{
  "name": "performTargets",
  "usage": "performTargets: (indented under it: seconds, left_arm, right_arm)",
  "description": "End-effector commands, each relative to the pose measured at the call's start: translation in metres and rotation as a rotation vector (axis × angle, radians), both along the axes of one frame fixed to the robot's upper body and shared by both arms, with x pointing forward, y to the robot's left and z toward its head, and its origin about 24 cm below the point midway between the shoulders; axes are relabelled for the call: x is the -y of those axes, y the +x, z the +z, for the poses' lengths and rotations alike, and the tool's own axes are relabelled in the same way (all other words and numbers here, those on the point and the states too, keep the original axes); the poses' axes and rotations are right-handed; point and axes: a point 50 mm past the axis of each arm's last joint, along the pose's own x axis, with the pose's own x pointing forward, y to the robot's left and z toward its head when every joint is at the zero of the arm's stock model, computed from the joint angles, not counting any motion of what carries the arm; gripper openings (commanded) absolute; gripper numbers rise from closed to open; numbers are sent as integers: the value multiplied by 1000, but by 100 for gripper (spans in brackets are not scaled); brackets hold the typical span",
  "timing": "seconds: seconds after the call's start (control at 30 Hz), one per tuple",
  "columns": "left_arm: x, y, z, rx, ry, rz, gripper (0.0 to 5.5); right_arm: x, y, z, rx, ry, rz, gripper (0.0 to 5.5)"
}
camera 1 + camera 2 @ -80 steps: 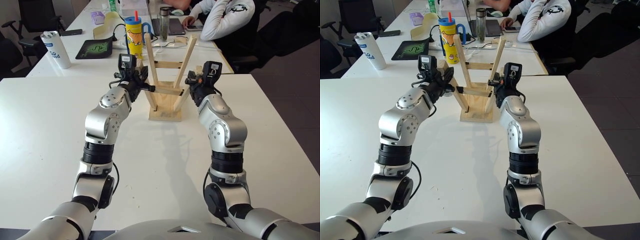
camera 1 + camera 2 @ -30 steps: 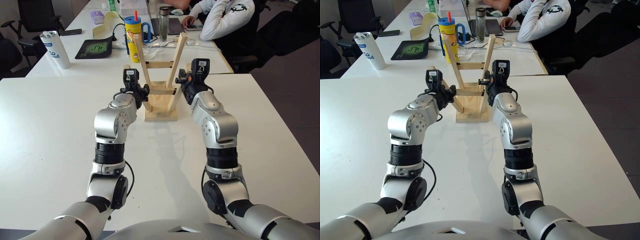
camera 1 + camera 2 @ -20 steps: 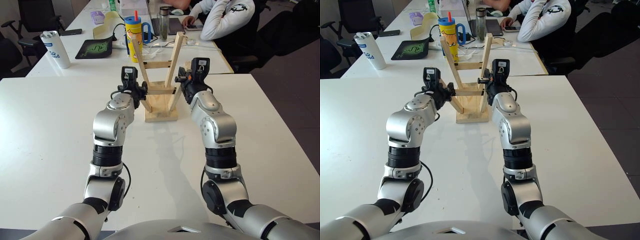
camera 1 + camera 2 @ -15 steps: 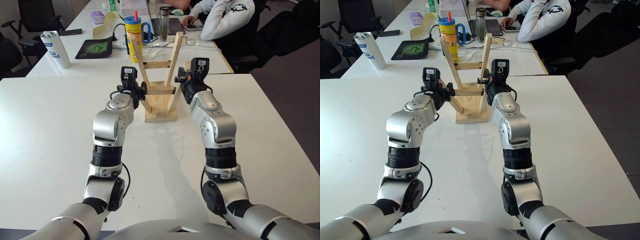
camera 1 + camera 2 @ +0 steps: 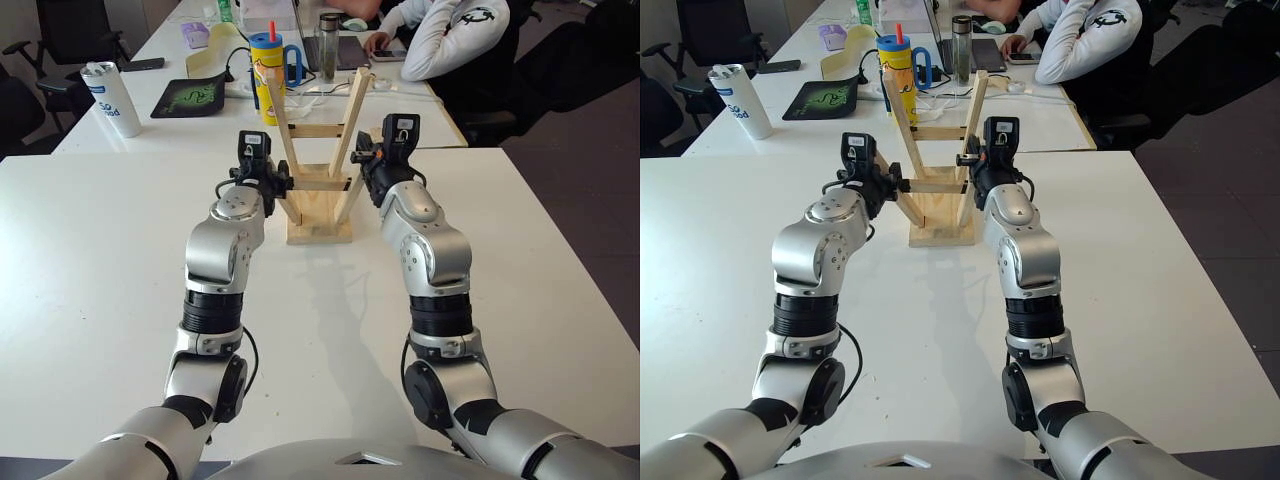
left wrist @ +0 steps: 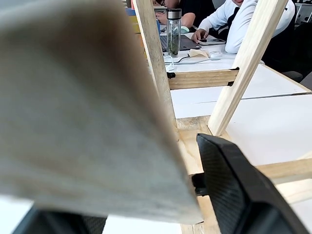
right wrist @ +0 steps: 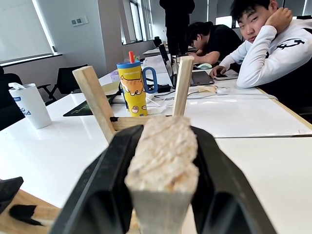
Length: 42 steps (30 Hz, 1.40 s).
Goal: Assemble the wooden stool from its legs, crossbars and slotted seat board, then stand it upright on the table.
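Note:
The wooden stool stands upside down on the white table (image 5: 100,270), its seat board (image 5: 320,226) flat on the top and its legs pointing up. An upper crossbar (image 5: 317,130) joins the two far legs, and a lower crossbar (image 5: 320,182) runs between my grippers. My left gripper (image 5: 270,186) is open at the near left leg (image 6: 87,107), with one black finger (image 6: 234,190) beside the wood. My right gripper (image 5: 364,166) is shut on the near right leg (image 7: 163,156), whose end sits between the black fingers (image 7: 105,190).
Behind the stool, a second table holds a yellow cup (image 5: 267,62) with a blue handle, a dark mat (image 5: 193,97), a white tumbler (image 5: 111,98) and a clear bottle (image 5: 328,45). A person sits there at a laptop. Bare tabletop lies to both sides and in front.
The right gripper and the stool have shifted a little to the left, and the grippers are closer together. The stool stays upside down on its seat.

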Motion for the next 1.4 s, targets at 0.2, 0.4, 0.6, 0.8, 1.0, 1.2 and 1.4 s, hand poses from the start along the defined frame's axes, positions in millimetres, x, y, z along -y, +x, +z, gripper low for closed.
performTargets:
  seconds: [0.2, 0.4, 0.6, 0.8, 1.0, 1.2, 1.4]
  left_arm:
    - [-5, -1, 6, 68, 64, 6, 271]
    - [-5, -3, 23, 203, 97, 1, 271]
    - [-4, -6, 42, 339, 77, 0, 271]
    - [-22, -4, 78, 485, -94, 39, 271]
    - [-77, -3, 153, 669, -601, 66, 271]
    - [-39, 23, 65, 176, -591, -29, 271]
    - [1, 10, -36, -242, -263, -86, 271]
  right_arm:
    - [0, 1, 18, 108, -22, -14, 164]
    - [5, 0, 37, 243, -14, -44, 164]
    - [4, -2, 54, 354, -21, -26, 164]
    - [3, 2, 59, 375, -29, -8, 164]
    - [2, 5, 52, 343, -60, 18, 164]
    - [5, 6, 46, 317, -84, 16, 164]
    - [12, 11, 34, 240, -107, -4, 164]
